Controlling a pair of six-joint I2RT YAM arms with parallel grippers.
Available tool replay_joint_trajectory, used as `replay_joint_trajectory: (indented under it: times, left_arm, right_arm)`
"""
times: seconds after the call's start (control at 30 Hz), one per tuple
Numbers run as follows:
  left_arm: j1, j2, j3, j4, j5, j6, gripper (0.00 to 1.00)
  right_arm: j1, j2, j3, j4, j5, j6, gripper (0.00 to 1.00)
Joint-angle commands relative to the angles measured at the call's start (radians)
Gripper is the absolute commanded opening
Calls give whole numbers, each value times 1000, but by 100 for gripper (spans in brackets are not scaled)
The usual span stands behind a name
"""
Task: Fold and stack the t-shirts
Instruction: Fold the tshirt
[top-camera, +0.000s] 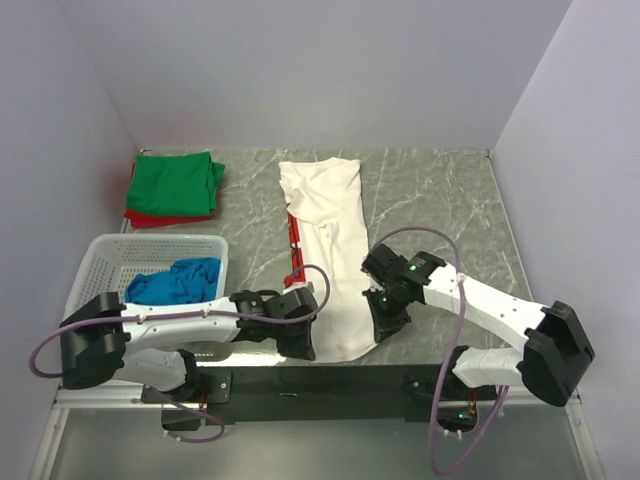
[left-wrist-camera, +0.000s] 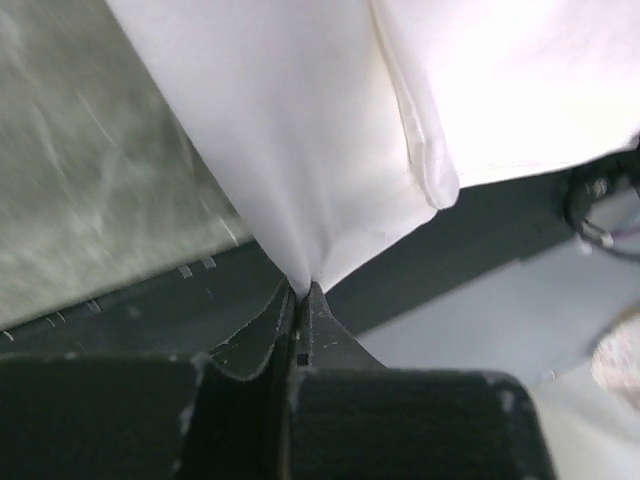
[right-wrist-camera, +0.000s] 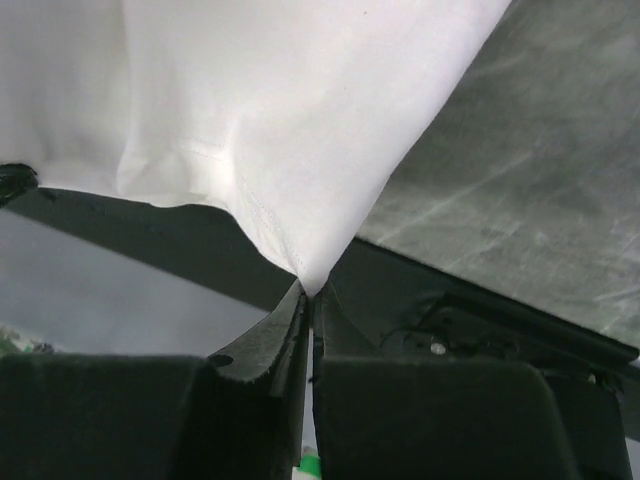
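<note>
At the near edge of the worktop (top-camera: 440, 190), the left arm (top-camera: 190, 320) lies low and stretched out to the right from its base. Its wrist is turned so that the left fingers (left-wrist-camera: 303, 290) meet the near left corner of the white t-shirt (top-camera: 325, 230). They are pressed together with a small fold of the white cloth caught at their very tips, and the cloth fans up and away from the pinch.

The right arm (top-camera: 490, 310) reaches leftward from its base, forearm raised and wrist bent downward. The right fingers (right-wrist-camera: 310, 290) are also closed tight, nipping the shirt's near right corner at the stitched hem. The two pairs of fingers stand apart with the shirt's near end between them.

From there the white t-shirt runs lengthwise away from the arms down the middle of the worktop, folded narrow. A sliver of red print (top-camera: 293, 250) shows along its left edge, too little to read.

To the left, a white lattice basket (top-camera: 100, 255) holds the crumpled blue t-shirt (top-camera: 175, 282). In the far left corner the folded green t-shirt (top-camera: 178, 182) lies on top of the red t-shirt (top-camera: 150, 218), whose edges show beneath it.
</note>
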Motion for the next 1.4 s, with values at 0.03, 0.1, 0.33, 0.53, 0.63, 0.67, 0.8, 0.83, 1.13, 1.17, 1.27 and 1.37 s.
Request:
replay_joint_trajectory:
  times: [0.03, 0.1, 0.33, 0.53, 0.63, 0.67, 0.8, 0.83, 1.13, 1.17, 1.27, 1.37]
  left_arm:
    - [-70, -81, -12, -20, 79, -126, 0]
    - [-107, -102, -1, -43, 73, -165, 0]
    - [-190, -230, 123, -165, -23, -341, 0]
    - [-217, -290, 202, -269, -129, -442, 0]
    - [-192, -317, 222, -381, -227, -462, 0]
    - [-173, -329, 209, -404, -244, -461, 0]
    - [-61, -403, 159, -385, -231, -395, 0]
    - [-3, -409, 150, -370, -220, -369, 0]
    - [298, -252, 154, -181, -68, -59, 0]
    - [313, -232, 163, -173, -68, -45, 0]
    - [384, -164, 166, -121, -67, 11, 0]
    - [456, -101, 182, -52, -48, 68, 0]
  right_arm:
    - [7, -100, 31, -149, -69, -24, 0]
    - [9, -152, 19, -174, -116, -1, 0]
    - [9, -225, 142, -322, -147, 22, 0]
    - [17, -239, 214, -335, -171, 59, 0]
    - [18, -205, 249, -307, -138, 57, 0]
    - [17, -191, 257, -292, -130, 56, 0]
    - [4, -104, 289, -227, -89, 48, 0]
    - [-2, -90, 303, -215, -82, 44, 0]
    - [-121, 94, 404, -105, -70, -62, 0]
    - [-135, 135, 412, -88, -72, -78, 0]
    - [-187, 220, 438, -52, -79, -128, 0]
    - [-227, 303, 472, -25, -78, -171, 0]
